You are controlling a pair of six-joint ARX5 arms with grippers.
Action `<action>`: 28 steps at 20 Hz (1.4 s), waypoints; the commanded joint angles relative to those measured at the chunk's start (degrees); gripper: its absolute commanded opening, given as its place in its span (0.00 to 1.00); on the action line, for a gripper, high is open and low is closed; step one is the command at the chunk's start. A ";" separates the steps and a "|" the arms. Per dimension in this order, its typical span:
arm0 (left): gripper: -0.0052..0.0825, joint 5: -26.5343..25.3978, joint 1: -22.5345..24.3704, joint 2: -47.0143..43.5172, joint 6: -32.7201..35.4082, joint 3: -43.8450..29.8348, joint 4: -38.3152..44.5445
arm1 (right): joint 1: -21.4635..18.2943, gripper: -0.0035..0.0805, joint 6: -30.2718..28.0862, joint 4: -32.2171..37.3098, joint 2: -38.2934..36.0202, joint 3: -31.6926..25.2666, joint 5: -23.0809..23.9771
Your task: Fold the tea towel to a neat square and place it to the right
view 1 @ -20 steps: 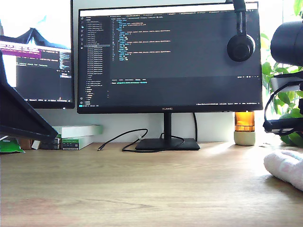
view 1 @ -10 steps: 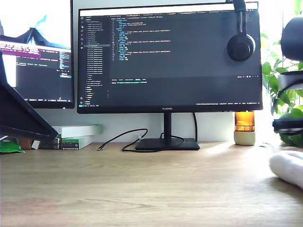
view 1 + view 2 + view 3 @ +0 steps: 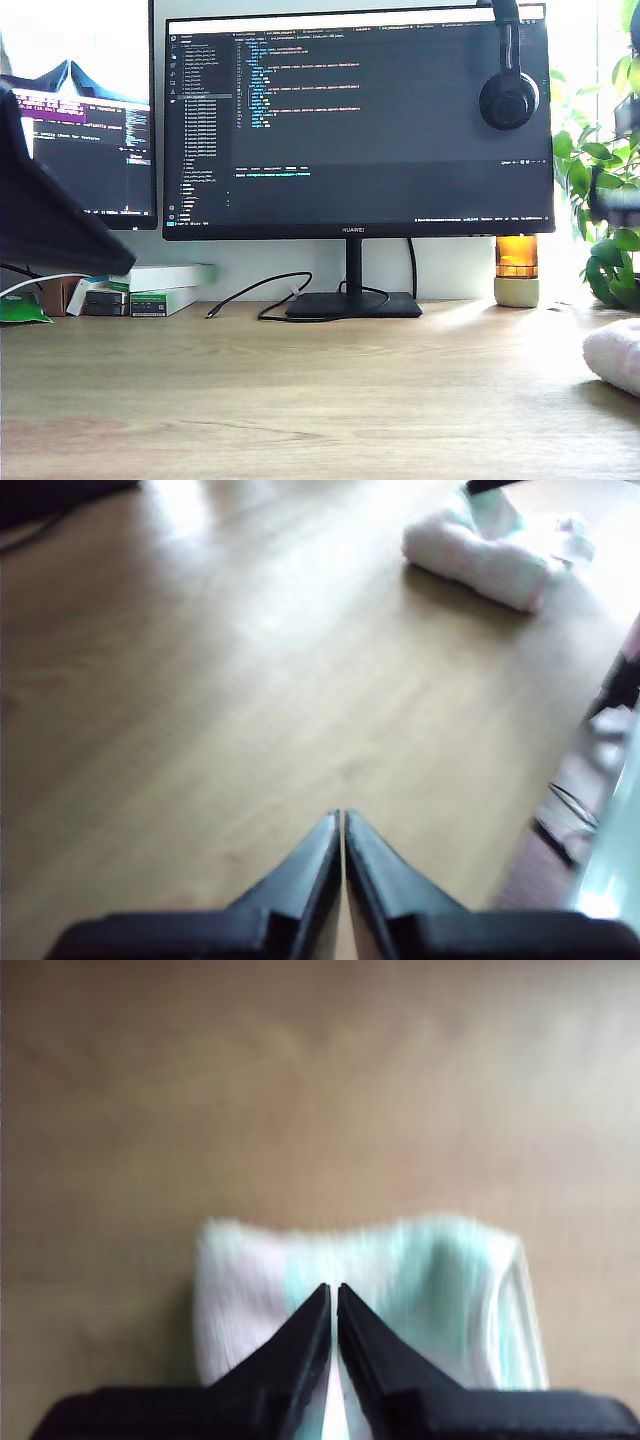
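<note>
The one thing I can read is the brand HUAWEI, in small letters on the lower edge of the big monitor [image 3: 352, 231] in the exterior view. The code lines on that monitor and on the second screen [image 3: 85, 150] at the exterior view's left are too small to read.

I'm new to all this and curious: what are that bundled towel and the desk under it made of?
The tea towel looks like fluffy terry cloth, pale mint with pink bands; its surface is fuzzy and soft-edged. The desk looks like light wood or a wood-grain laminate, smooth with a slight sheen; the pictures cannot settle which.
</note>
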 commanded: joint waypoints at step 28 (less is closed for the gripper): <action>0.04 0.52 38.60 -0.04 3.23 -1.29 11.43 | -19.74 0.07 -17.51 20.68 -21.09 -16.06 -15.21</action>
